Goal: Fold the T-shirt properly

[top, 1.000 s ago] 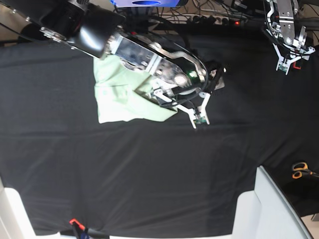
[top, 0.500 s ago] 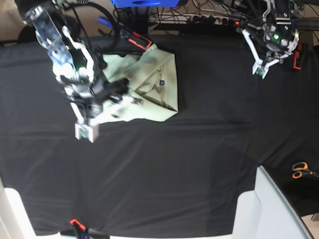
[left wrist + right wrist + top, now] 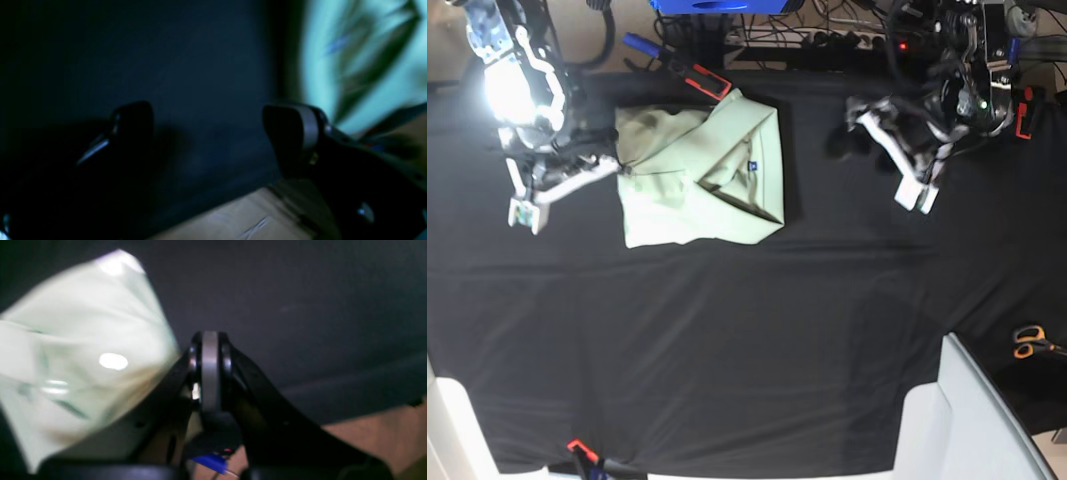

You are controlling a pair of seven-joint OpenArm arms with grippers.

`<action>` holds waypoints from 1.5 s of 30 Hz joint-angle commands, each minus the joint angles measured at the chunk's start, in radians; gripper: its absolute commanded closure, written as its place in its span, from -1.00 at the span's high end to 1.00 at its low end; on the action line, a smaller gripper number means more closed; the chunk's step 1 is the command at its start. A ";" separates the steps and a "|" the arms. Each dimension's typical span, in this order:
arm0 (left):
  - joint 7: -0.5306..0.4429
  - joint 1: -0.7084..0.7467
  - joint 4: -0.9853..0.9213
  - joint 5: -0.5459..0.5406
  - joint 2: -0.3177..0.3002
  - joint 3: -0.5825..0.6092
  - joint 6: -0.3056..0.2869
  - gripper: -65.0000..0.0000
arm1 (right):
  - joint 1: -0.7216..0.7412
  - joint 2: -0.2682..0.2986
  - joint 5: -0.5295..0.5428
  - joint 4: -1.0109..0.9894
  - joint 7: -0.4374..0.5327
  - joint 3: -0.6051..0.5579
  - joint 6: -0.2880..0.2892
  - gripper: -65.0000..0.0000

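Shirt position: the T-shirt [image 3: 702,175] lies on the black bench [image 3: 747,340], towards its far-left part in the base view, as a compact, roughly square packet with the collar and small dark neck label on top.
Fold state: a triangular flap crosses the right half; edges look fairly even, so by my judgement the folding is close to done.
Right claw: the right claw [image 3: 525,212] is at the shirt's left edge, touching it; in its wrist view the two fingers nearly meet with only thin cloth between them, so it is closed on the shirt's edge.
Left claw: the left claw [image 3: 206,133] sits well right of the shirt over bare bench; its fingers [image 3: 293,133] stand wide apart with nothing in the gap.
Weight: likely light, thin cotton; little force needed to lift.
Stiffness: soft and limp; any lifted part will sag and drag the layers beneath.
Grip surface: matte cloth, not slippery; a pinch should hold well.
Where to take hold: at an outer edge or corner of the stack, pinching all layers together; the collar and placket are thicker and firmer.
Risk: pinching only the top layer would pull the folds open; sliding the packet on the bench cloth may wrinkle it.
Blur: both wrist views are smeared, so fine creases cannot be read.
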 commanded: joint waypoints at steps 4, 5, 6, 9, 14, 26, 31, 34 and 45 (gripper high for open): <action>-0.007 -0.062 -0.066 -0.054 -0.004 -0.003 0.003 0.68 | -0.017 0.003 -0.004 0.014 0.017 0.009 0.102 -0.98; -0.007 -0.074 -0.089 -0.062 0.002 0.006 0.003 0.68 | -0.020 0.003 -0.004 0.014 0.017 0.009 0.116 -0.98; -0.007 -0.090 -0.109 -0.069 0.003 0.027 0.003 0.68 | -0.030 0.001 -0.004 0.013 0.017 0.009 0.126 -0.98; -0.007 -0.123 -0.158 -0.098 0.006 0.102 0.003 0.68 | -0.037 0.001 -0.006 0.013 0.019 0.009 0.136 -0.99; -0.008 -0.177 -0.190 -0.161 0.011 0.242 0.003 0.68 | -0.051 0.001 -0.006 0.013 0.017 0.009 0.137 -0.99; -0.013 -0.235 -0.394 -0.158 0.083 0.299 0.006 0.67 | -0.074 0.003 -0.007 0.013 0.017 0.009 0.137 -0.99; -0.013 -0.257 -0.408 -0.158 0.086 0.389 0.006 0.67 | -0.074 0.003 -0.007 0.013 0.017 0.009 0.137 -0.99; -0.014 -0.258 -0.414 -0.158 0.088 0.412 0.006 0.67 | -0.074 0.003 -0.007 0.013 0.019 0.009 0.137 -0.99; -0.016 -0.295 -0.525 -0.158 0.106 0.411 0.006 -0.64 | -0.074 0.003 -0.007 0.013 0.019 0.010 0.137 -0.99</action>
